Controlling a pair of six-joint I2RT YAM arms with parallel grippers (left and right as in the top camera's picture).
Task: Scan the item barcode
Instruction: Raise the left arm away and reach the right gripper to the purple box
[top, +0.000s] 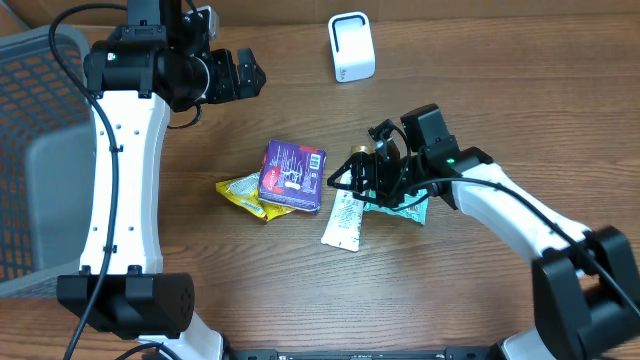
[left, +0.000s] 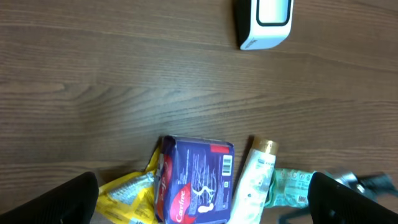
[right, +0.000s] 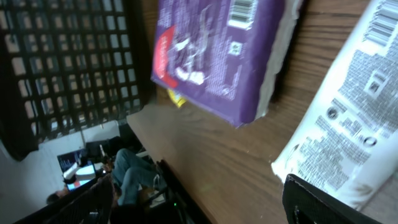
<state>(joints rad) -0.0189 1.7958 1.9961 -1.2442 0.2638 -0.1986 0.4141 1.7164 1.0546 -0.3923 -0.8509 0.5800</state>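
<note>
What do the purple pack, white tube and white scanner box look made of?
Purple pack: looks like soft plastic film, slightly glossy. It bulges and creases, with a white edge along one side.
White tube: probably squeezable plastic with a satin finish, going by the flat, wide end. The gold cap is likely plastic too.
Scanner: looks like rigid moulded plastic, a smooth white shell with rounded corners.
</note>
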